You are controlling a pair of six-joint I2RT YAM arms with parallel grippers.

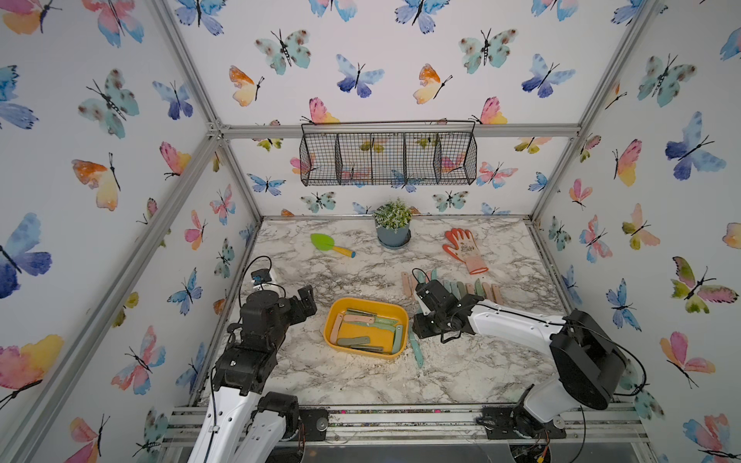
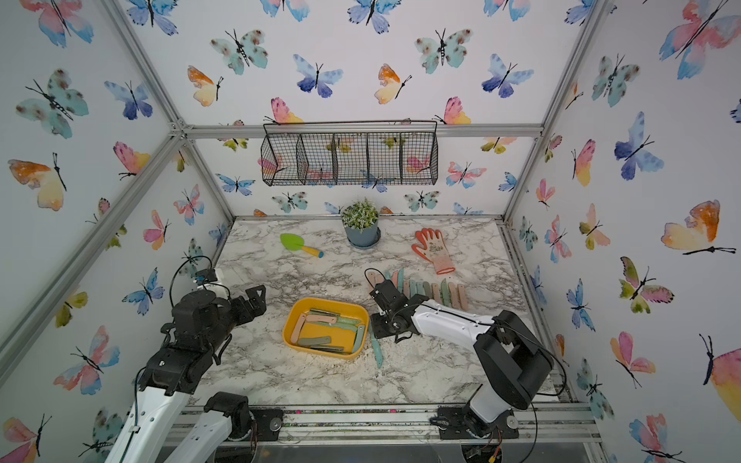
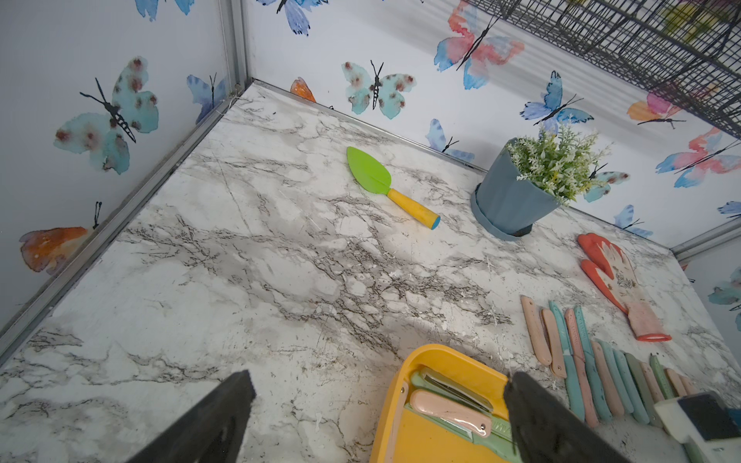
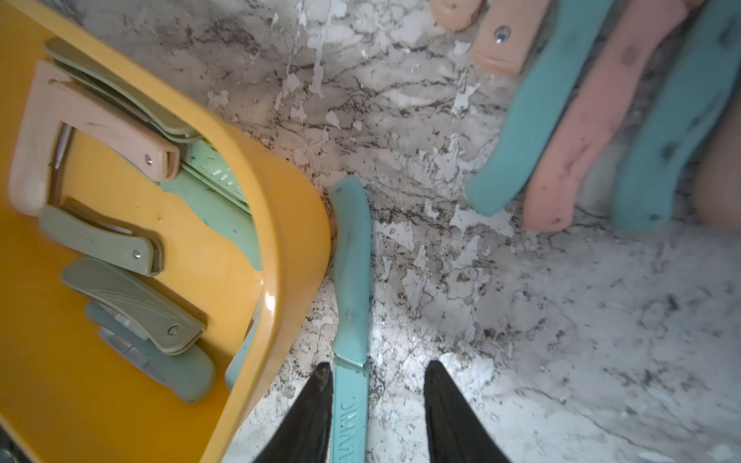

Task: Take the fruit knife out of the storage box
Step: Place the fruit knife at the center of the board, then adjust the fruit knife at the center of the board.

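The marble table was seen to carry everything. The yellow storage box was found just beside the right gripper, its wall close to one finger. Several folded fruit knives, pink, green and blue-grey, were seen lying loosely crossed inside it. A row of knives was laid out on the table beyond the right gripper's fingertips, well clear of the box.

The left gripper was held above the table on the box's other side. Its jaws were spread wide with nothing between them, and one finger was seen over a corner of the box.

The right gripper's jaws were parted too, and nothing was pinched. A teal fruit knife lay flat on the table between them, outside the box. It lay hard against the finger nearer the box and clear of the other. Its curved handle reached ahead of the fingertips along the box wall, nearly touching it. Only the straight lettered part lay between the fingers.

This knife was judged to be out of the box already, with more left inside. Each knife was judged light, stiff and smooth-skinned, so likely to slip or pivot if pinched near an end. A hold across the narrow width at mid-handle was thought best. For the crossed knives in the box, the topmost pink one was thought easiest to take first.
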